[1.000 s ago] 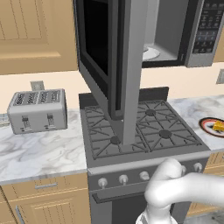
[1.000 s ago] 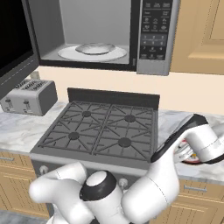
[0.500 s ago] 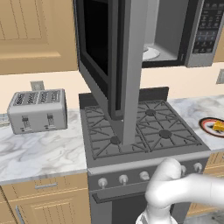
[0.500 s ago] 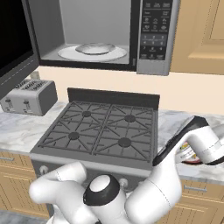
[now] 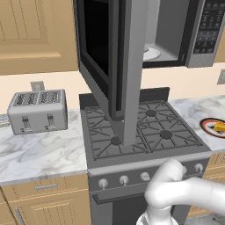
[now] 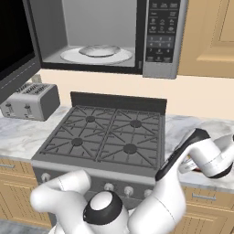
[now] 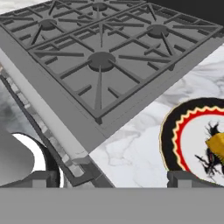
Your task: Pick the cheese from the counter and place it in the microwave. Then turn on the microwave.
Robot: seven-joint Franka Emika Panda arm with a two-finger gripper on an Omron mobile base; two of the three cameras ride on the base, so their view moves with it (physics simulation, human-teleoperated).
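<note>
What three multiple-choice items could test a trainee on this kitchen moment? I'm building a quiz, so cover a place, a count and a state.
1. Where does the small yellow-orange cheese wedge lie?
A. On the round dark red-rimmed plate, on the white-grey veined marble counter right of the black gas stove
B. Inside the microwave
C. On the toaster

2. How many slots does the silver toaster have?
A. Two
B. Four
C. Six

3. What state is the large grey steel-framed microwave in?
A. Door shut
B. Door open, cheese inside
C. Door open, white turntable without cheese

Key: 1 A, the hand view shows the wedge on the plate beside the stove. 2 B, four slots show on its top in the left base view. 3 C, the right base view looks straight into the open cavity.
</note>
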